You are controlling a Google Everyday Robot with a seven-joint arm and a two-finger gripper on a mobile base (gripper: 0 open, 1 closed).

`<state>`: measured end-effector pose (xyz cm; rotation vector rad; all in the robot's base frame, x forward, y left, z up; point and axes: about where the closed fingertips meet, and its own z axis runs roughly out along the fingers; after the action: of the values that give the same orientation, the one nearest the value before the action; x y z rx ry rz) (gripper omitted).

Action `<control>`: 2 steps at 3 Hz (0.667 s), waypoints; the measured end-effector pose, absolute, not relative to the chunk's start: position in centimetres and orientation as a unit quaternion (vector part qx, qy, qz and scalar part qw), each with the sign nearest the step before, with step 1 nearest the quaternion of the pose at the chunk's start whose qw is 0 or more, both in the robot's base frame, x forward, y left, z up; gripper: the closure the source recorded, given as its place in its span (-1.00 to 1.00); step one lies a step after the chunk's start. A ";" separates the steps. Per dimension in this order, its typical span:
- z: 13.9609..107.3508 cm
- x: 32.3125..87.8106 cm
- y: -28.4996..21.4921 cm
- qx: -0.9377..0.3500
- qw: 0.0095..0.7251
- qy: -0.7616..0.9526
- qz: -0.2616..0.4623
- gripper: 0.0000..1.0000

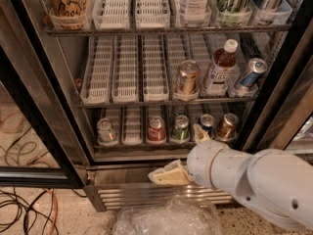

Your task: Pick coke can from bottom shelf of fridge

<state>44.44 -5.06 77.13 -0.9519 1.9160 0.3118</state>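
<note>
Coke can (156,129): not picked yet, sits on the bottom shelf (128,144)
Gripper (173,152): I have it near, low right of can
Fingers (168,174): spread apart, holding nothing

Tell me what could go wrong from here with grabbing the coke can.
The claw sits open, below and right of the coke can. Risks: its upper finger, near the green can, may knock that over; coming up, it may catch the bottom shelf edge.
</note>
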 end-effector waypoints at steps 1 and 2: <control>75.6 44.7 -3.9 -0.340 0.488 0.791 0.140 -1.00; 72.6 44.4 -1.2 -0.297 0.495 0.801 0.155 -1.00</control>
<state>44.42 -1.16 72.58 -0.7208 1.9420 0.3764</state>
